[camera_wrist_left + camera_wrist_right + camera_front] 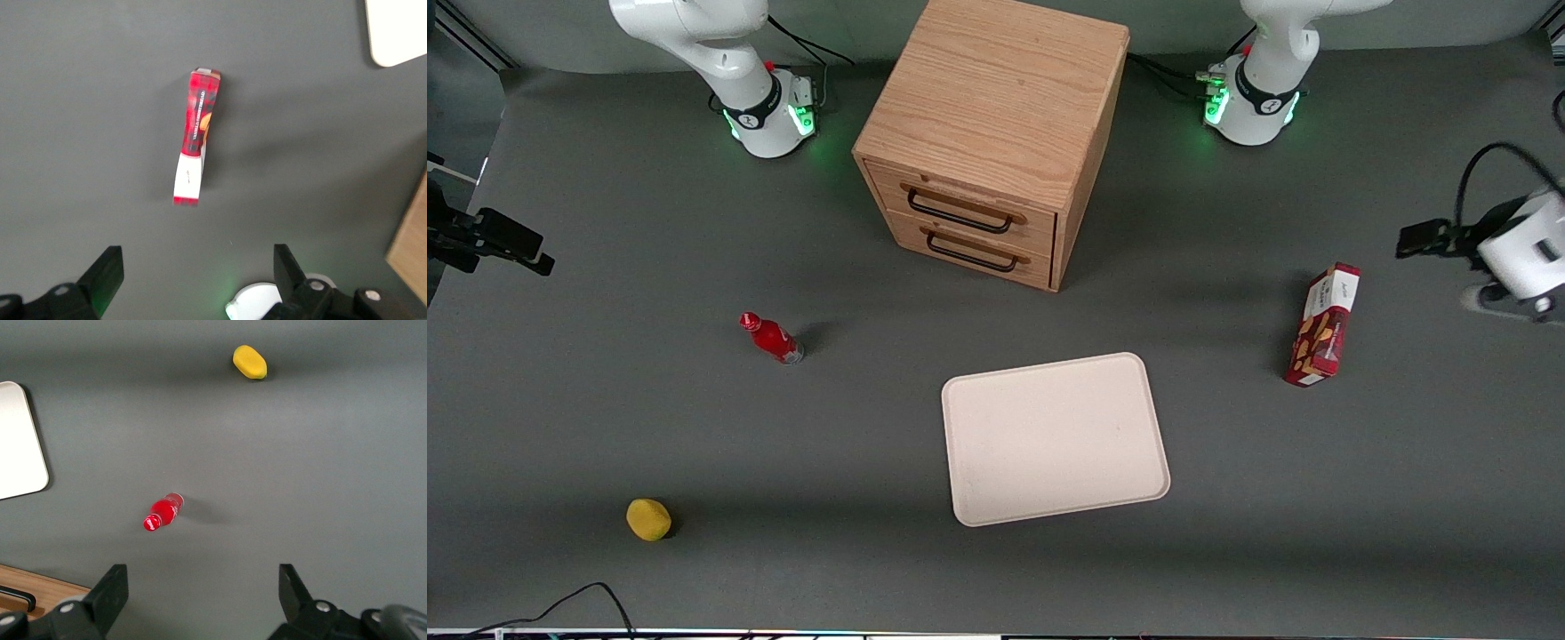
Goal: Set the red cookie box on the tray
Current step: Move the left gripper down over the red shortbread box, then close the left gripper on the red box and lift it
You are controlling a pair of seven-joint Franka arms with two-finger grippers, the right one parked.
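The left arm's black two-finger gripper [193,280] hangs above the grey worktop [694,427], jaws spread wide and holding nothing. The slim dark-red cardboard cookie box [193,143] stands on edge below them, untouched, well apart from the cream-white rectangular tray [1054,440].

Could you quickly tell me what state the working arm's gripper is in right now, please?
Left gripper: jaws open, holding nothing, hovering above the table, apart from the red cookie box, which stands on the table toward the working arm's end, off the tray.
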